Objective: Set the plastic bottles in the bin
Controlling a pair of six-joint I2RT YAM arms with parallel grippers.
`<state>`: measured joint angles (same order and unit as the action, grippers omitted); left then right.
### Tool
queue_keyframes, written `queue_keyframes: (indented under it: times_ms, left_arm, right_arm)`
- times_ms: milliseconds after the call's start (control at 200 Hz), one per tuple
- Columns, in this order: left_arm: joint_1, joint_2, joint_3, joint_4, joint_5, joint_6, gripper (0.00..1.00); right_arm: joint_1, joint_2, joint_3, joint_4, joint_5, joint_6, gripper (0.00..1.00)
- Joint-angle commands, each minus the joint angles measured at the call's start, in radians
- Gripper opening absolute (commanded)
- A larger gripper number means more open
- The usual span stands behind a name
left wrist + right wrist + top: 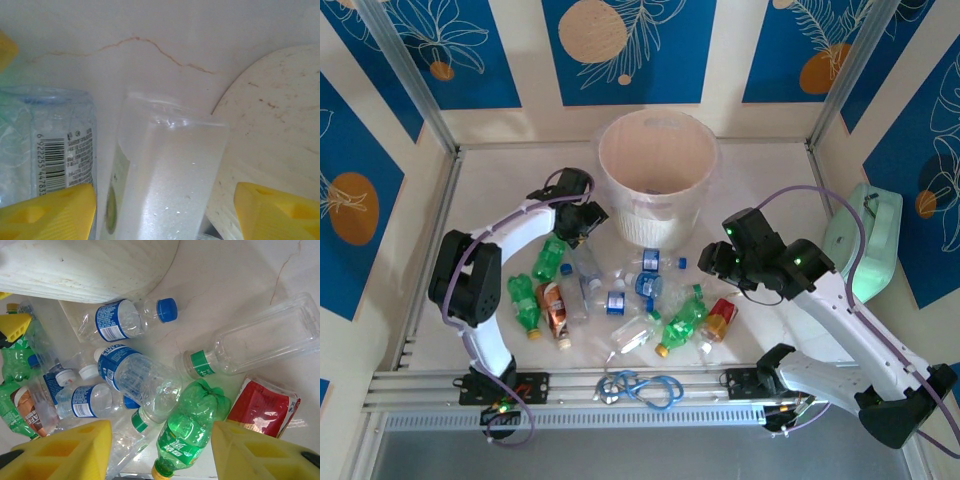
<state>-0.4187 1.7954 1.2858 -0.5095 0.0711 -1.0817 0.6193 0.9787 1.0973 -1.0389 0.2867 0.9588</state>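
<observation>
Bin [655, 175] stands mid-tabletop toward the far edge. The plastic bottles [620, 295] lie in a heap betw. it and the near edge, none lifted.

Left gripper [582, 222] sits low at the heap's far-left side, just beside the bin's base. In the wrist view its jaws are released, w/ yellow fingers [47, 212] either side of a frosted clear bottle [170, 185] lying lengthwise betw. them. That straddle lets a close pinch across the narrow body. Prob. no pad contact yet, but the frame cuts the fingers so it's hard to say. A labelled clear bottle [50, 150] lies right by one finger & could get caught in the squeeze.

Right gripper [715, 258] hangs over the heap's right side, jaws part shut, nothing held. A green bottle [192, 427] lies below betw. its fingers [65, 450], w/ a square clear bottle [250, 347] & a crushed red one [262, 407] alongside. It looks lined up on the green one as its own pick.
</observation>
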Motion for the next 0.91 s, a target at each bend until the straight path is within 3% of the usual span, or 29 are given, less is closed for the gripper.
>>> queue_keyframes:
  times_ms: [0, 900]
  left_arm:
    - [-0.009, 0.003, 0.029, -0.073, -0.045, 0.032, 0.74]
    - [-0.028, 0.203, 0.186, -0.144, -0.06, 0.069, 0.7]
  right_arm:
    - [-0.001, -0.002, -0.011, 0.004, -0.016, 0.009, 0.55]
    - [0.003, 0.002, 0.027, -0.022, -0.002, 0.006, 0.55]
